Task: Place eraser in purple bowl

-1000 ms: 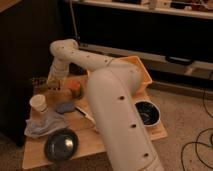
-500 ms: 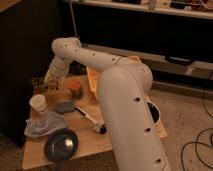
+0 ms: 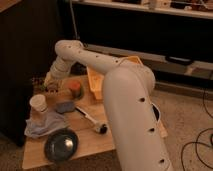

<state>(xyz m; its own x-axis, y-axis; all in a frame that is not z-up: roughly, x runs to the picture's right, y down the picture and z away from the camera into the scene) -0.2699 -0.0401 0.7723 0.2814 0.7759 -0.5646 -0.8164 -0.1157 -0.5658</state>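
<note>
One purple bowl (image 3: 156, 113), one grey-blue bowl (image 3: 61, 145), one cup (image 3: 39, 104), one brush (image 3: 91, 119) — one end effector (image 3: 50, 86) over the table (image 3: 95, 144), far left.

The gripper (image 3: 49, 87) hangs low over the far left end of a light wooden table (image 3: 87, 144). Just beside the gripper, on the picture's left, stands a tall dark panel (image 3: 22, 55) whose top edge catches a warm brown tone. Behind and above the gripper runs a long dark unit (image 3: 150, 35) with a pale top ledge (image 3: 145, 7) carrying blurred clutter. Well apart from the gripper, to the picture's right and below table level, lies a speckled beige floor (image 3: 182, 112) – black cables (image 3: 196, 146) loop across it. The light is dim and warm – deep shadow fills the dark unit
</note>
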